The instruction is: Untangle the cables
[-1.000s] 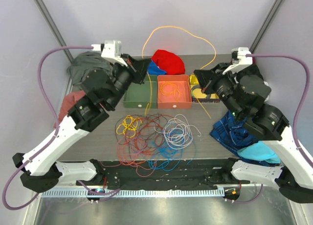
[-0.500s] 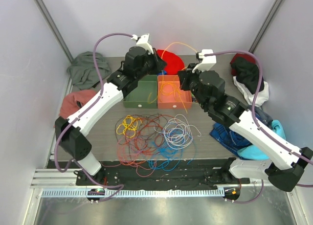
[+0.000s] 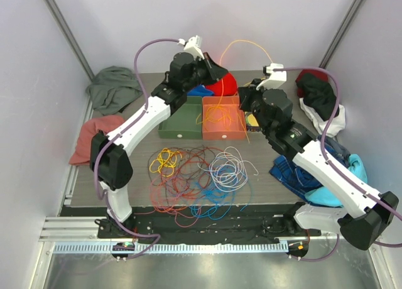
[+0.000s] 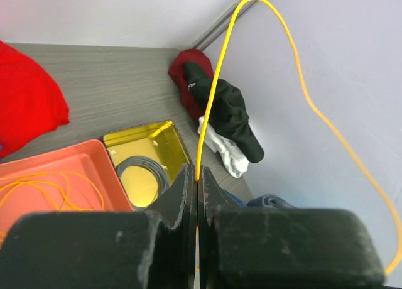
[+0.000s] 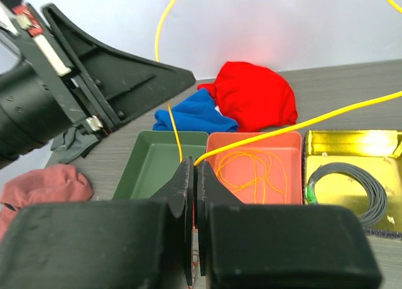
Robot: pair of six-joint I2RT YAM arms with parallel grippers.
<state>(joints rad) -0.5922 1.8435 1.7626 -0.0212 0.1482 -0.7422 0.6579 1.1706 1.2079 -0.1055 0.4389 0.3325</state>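
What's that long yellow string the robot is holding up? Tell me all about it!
The yellow cable is a thin, bendy, plastic-looking wire. The left fingers and the right fingers are both shut on it, so it arches high in the air between them. Lower down, another yellow cable lies in loose loops inside the orange tray.

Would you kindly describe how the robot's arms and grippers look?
The left arm and right arm have white links and black joints, each trailing a purple hose. The left gripper and right gripper are matt black with wedge-shaped fingers.
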